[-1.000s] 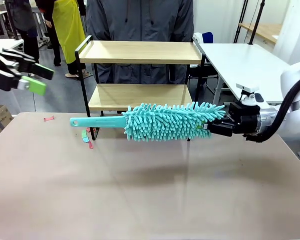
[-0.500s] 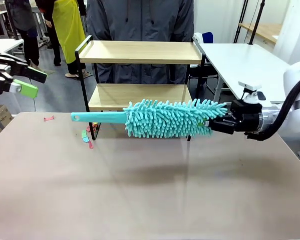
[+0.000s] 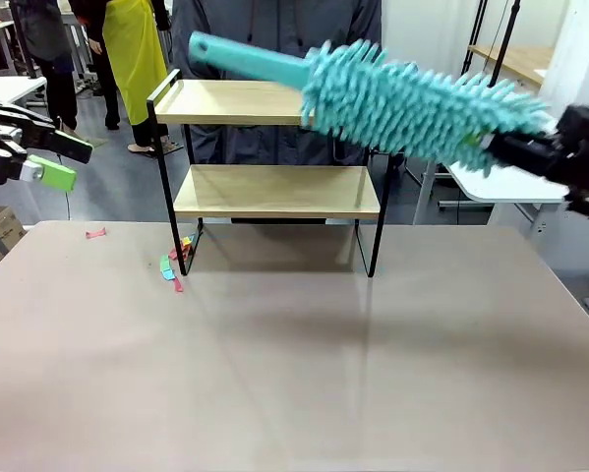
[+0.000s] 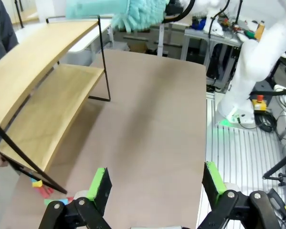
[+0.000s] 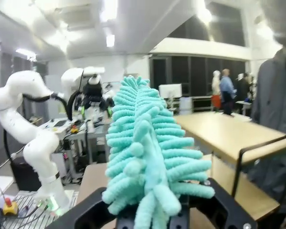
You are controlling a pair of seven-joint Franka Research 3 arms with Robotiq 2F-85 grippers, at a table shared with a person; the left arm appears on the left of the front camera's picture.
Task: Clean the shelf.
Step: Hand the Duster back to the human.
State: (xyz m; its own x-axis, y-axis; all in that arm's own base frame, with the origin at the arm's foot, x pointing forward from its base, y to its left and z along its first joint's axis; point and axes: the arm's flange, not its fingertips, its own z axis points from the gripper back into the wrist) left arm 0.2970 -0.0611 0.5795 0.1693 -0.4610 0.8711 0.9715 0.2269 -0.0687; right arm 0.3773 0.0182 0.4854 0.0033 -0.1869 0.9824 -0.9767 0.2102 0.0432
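Note:
The shelf [image 3: 235, 102] stands at the table's far side, two light wooden boards in a thin black frame. My right gripper [image 3: 515, 147] is shut on the head end of a teal fluffy duster [image 3: 412, 100], held above the top board's right part with the handle pointing up-left. In the right wrist view the duster [image 5: 145, 143] rises from between the shut fingers, with the shelf [image 5: 228, 133] to its right. My left gripper [image 3: 40, 157] hovers open off the table's left edge; its green pads [image 4: 100, 183] stand wide apart, with the shelf [image 4: 42, 71] at left.
Small coloured scraps [image 3: 171, 267] lie on the table by the shelf's left foot, one more scrap [image 3: 95, 233] farther left. A person in a grey jacket [image 3: 274, 39] stands right behind the shelf. A white table [image 3: 471, 118] sits at the back right.
My right gripper has lifted the duster from in front of the lower board to above the top board. The left gripper drifted slightly left, then held still.

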